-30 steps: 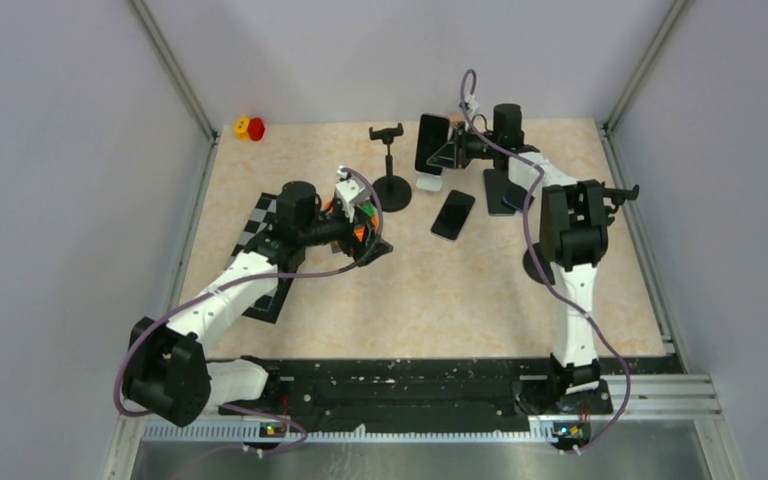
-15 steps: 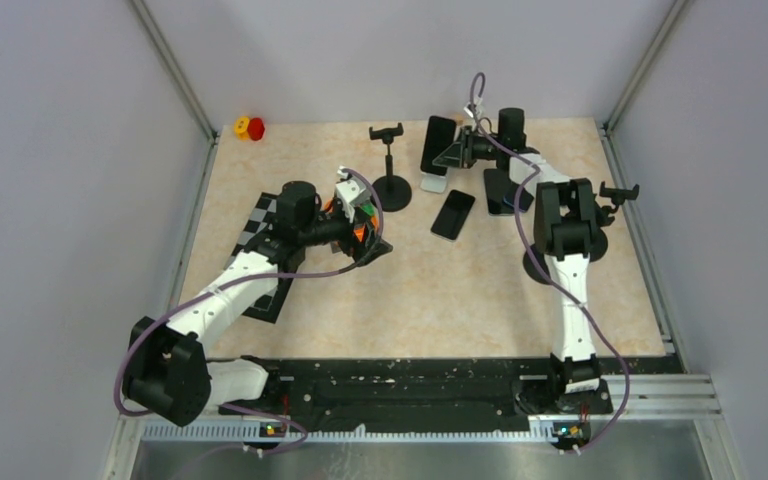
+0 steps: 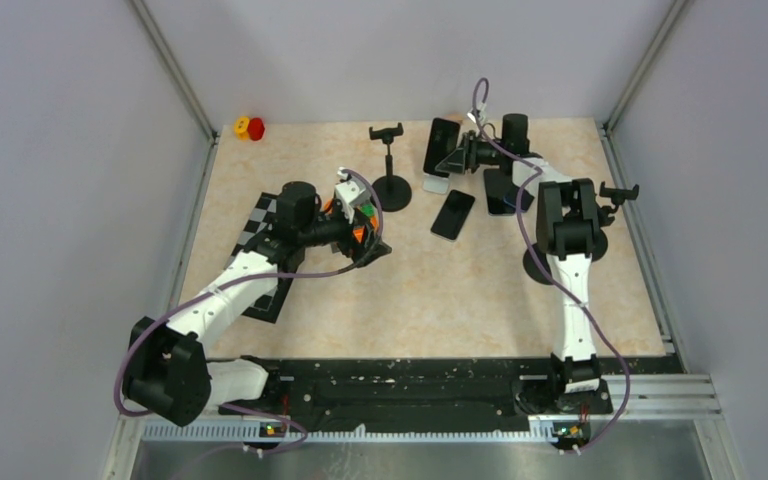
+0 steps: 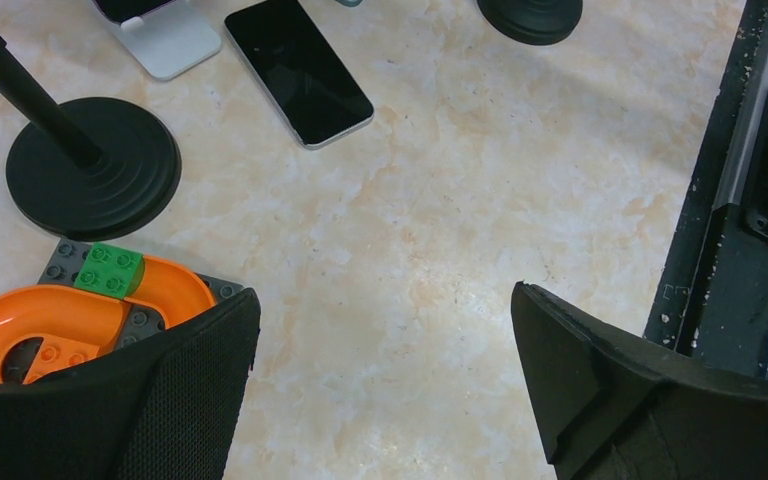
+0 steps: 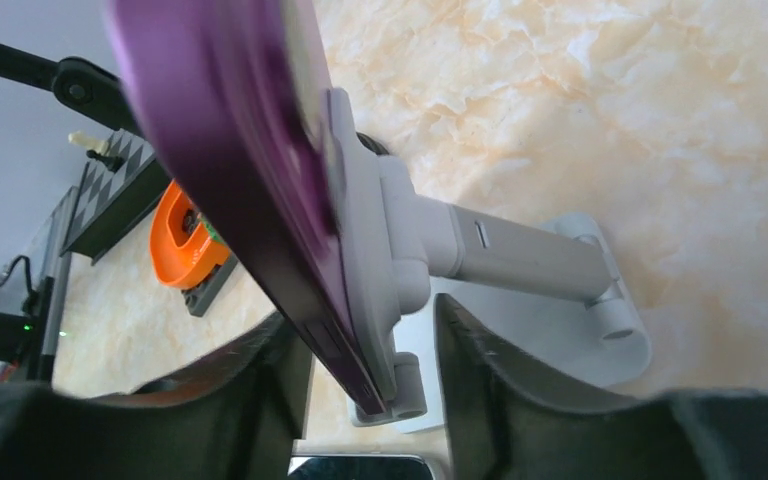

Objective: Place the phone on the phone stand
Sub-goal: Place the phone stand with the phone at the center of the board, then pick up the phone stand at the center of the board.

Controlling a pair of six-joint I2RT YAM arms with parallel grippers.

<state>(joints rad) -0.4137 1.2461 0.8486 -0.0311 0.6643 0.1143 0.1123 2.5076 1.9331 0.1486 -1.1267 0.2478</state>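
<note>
At the upper centre of the overhead view, toward the far side of the counter (image 3: 460, 290), the purple-backed phone (image 5: 230, 130) leans against the cradle of the white phone stand (image 5: 500, 250). Its lower edge seems to sit in the small lip at the bottom. The right pincer (image 5: 370, 315) straddles that lower end, one finger on each side. The jaws are parted part-way, and a sliver of gap shows on the stand side, so to my eye it is no firm clamp. I cannot tell whether the other finger touches the phone's edge.

At the middle left of the overhead view, the left pincer (image 4: 385, 300) hangs wide open over bare counter with nothing between its jaws. It is near an orange toy track (image 4: 60, 320) and the round base of a black pole stand (image 4: 93, 167). A second phone (image 4: 300, 70) lies flat just beside the white stand's foot.

The phone looks like a stiff, smooth slab, light enough but slick and breakable on its glass face. I would take it by the two long edges, low down. The stand looks light too, with a jointed neck, and I would guess a sideways nudge could skid or tip it.
</note>
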